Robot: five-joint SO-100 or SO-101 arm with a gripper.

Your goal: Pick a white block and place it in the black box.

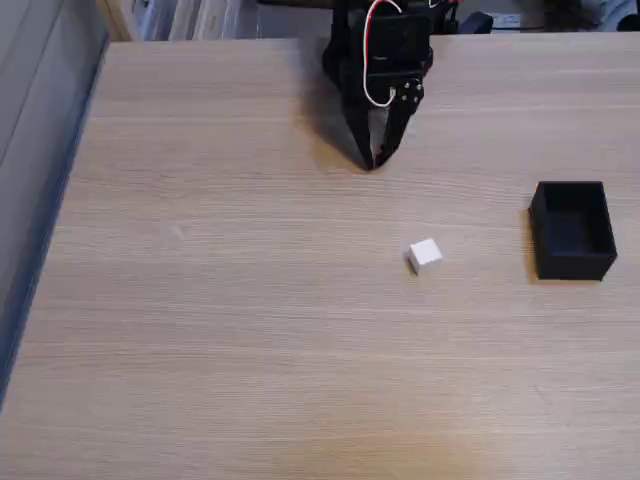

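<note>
One white block (425, 254) | black box (573, 231) right | tool (372, 160) closed, apart

Black arm (380, 60), looped white and red cables, tapered black fingers (385, 135)

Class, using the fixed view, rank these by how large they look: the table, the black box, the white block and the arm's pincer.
Largest to smallest, as they look in the fixed view:
1. Table
2. Pincer and box: too alike to rank, and the pincer sits farther back.
3. Block
</note>
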